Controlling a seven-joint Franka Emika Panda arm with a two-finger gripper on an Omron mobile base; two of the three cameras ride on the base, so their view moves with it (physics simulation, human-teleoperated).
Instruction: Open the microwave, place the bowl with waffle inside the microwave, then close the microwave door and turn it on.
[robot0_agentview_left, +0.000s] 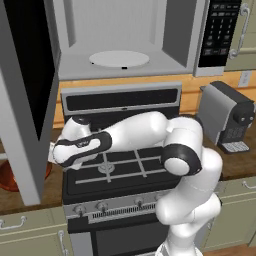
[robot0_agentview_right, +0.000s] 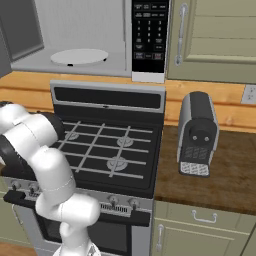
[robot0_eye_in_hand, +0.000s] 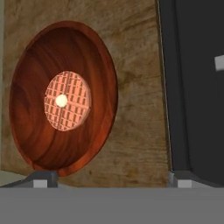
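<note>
The microwave (robot0_agentview_left: 120, 50) stands open above the stove, its white turntable (robot0_agentview_left: 119, 58) bare and its black keypad (robot0_agentview_left: 220, 30) on the right. The microwave door (robot0_agentview_left: 20, 145) is swung out to the left. The reddish-brown bowl (robot0_eye_in_hand: 65, 98) rests on the wooden counter with the waffle (robot0_eye_in_hand: 68, 100) in its middle. In the left base view the bowl (robot0_agentview_left: 7, 180) peeks out from behind the door's lower end. My gripper (robot0_eye_in_hand: 113, 179) is open above the counter, between bowl and stove, nothing between its fingertips (robot0_eye_in_hand: 43, 178). My arm (robot0_agentview_left: 130, 132) reaches left over the stove.
The black gas stove (robot0_agentview_right: 110, 145) lies under the arm, and its dark edge (robot0_eye_in_hand: 192, 87) runs beside the bowl. A grey coffee machine (robot0_agentview_right: 197, 132) stands on the right counter. Beige cabinets (robot0_agentview_right: 215, 35) hang right of the microwave. The open door overhangs the bowl's counter.
</note>
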